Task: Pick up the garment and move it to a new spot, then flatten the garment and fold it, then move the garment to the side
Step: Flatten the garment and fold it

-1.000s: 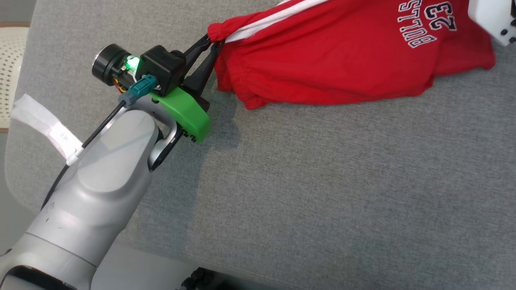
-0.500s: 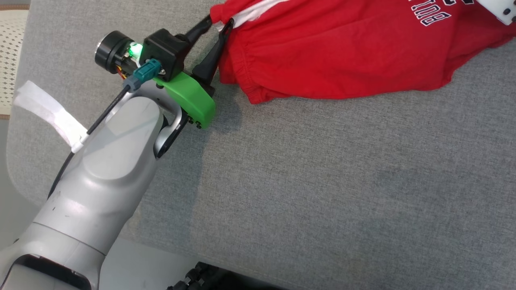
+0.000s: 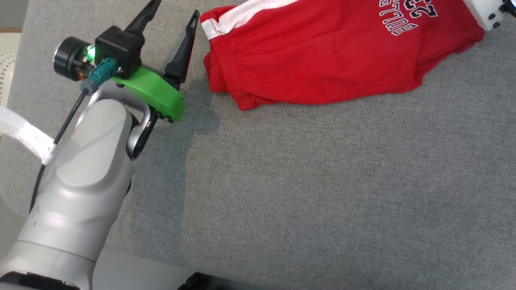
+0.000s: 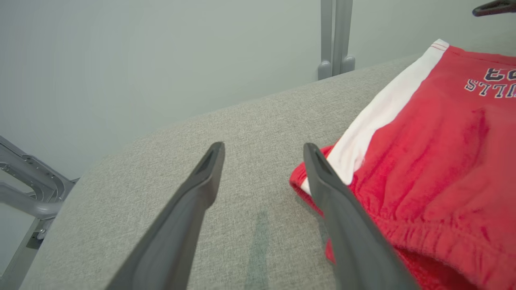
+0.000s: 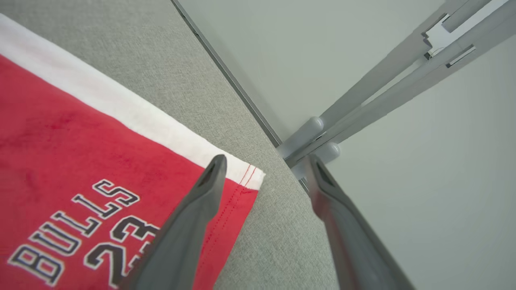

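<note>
The garment point(image 3: 322, 60) is a pair of red shorts with a white side stripe and "BULLS 23" print, lying spread on the grey fabric table point(image 3: 322, 193) at the far side. My left gripper point(image 3: 175, 8) is open just left of the waistband corner, with nothing between its fingers. In the left wrist view my left gripper point(image 4: 264, 147) stands over bare fabric, the garment point(image 4: 423, 161) beside its right finger. My right gripper point(image 5: 267, 159) is open above the hem corner of the garment point(image 5: 80, 153). Its white housing point(image 3: 489, 12) shows at the top right of the head view.
The table's far edge point(image 5: 242, 96) runs close behind the garment, with grey metal frame posts point(image 4: 334, 40) beyond it. A grey frame point(image 4: 28, 185) stands off the table's left end. A pale perforated surface point(image 3: 8, 60) lies left of the table.
Both grippers have opened and let go of the garment, which now lies on the table. My left gripper has drawn back to the left of the waistband.
</note>
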Tool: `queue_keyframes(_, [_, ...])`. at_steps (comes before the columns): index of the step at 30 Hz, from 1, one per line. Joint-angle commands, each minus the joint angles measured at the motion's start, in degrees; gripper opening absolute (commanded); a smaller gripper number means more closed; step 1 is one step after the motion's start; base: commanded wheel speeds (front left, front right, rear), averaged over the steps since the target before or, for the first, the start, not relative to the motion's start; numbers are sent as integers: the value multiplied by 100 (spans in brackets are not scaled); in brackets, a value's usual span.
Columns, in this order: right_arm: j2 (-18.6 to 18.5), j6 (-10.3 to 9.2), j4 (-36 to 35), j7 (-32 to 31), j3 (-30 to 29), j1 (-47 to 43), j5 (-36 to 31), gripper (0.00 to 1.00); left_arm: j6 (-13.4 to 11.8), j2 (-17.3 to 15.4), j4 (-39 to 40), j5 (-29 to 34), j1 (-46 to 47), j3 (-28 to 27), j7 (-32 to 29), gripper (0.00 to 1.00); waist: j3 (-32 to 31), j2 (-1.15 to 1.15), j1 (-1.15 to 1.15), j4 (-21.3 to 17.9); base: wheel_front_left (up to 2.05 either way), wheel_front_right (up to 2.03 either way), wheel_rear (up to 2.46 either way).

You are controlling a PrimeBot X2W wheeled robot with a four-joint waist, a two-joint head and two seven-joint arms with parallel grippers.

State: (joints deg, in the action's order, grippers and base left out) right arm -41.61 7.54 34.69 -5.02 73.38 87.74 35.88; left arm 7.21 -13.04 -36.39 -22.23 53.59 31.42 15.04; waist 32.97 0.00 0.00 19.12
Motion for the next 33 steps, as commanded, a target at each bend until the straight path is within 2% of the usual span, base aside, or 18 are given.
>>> queue_keyframes(1, [133,-11,141,292,-37,-165,190,100,-28,-41,75,70,-184,-128,16,100,-383,0,0,-215,0,0,0])
queue_keyframes(7, [571,-10,532,1497,-231,-848,510,100,-123,-121,488,87,-854,-817,16,100,-988,0,0,-557,0,0,0])
queue_keyframes(14, [1048,-10,780,2002,-909,-1812,565,100,-217,-26,1028,59,-1776,-1602,15,100,-1537,0,0,-926,0,0,0])
queue_keyframes(18, [1215,-10,443,2018,-2027,-2523,233,100,-237,107,1269,155,-2267,-1886,16,100,-1798,0,0,-1063,0,0,0])
queue_keyframes(22, [1456,-10,-80,2018,-3416,-3599,-422,100,-241,320,1533,259,-2807,-2212,15,100,-2062,0,0,-1192,0,0,0])
queue_keyframes(26, [1802,-10,-566,2019,-4549,-4643,-1025,100,-174,499,1741,375,-3244,-2418,16,100,-2281,0,0,-1298,0,0,0])
queue_keyframes(33, [2596,-9,-1274,2020,-5781,-6042,-1852,100,-67,758,2062,645,-3890,-2629,15,100,-2491,0,0,-1474,0,0,0])
